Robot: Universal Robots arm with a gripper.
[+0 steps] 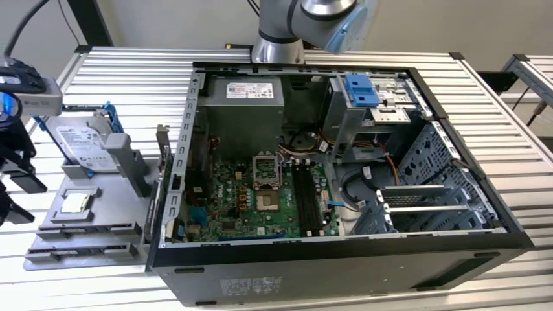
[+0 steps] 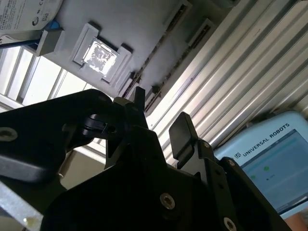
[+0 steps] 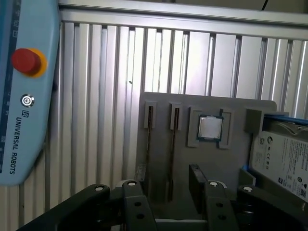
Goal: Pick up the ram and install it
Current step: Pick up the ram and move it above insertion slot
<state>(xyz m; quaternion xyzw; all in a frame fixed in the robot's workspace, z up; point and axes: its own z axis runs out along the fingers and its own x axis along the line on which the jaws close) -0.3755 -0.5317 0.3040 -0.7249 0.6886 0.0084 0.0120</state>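
two slots (image 3: 173,144) of the grey tray (image 3: 226,163) partly behind spread, empty fingers (image 3: 198,180)

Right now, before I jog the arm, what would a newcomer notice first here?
The open computer case dominates the middle of the slatted table, its motherboard exposed. At the exterior view's left a grey tray carries a hard drive and a square silver chip. In the first wrist view the gripper hangs over that tray's two narrow slots, jaws apart.
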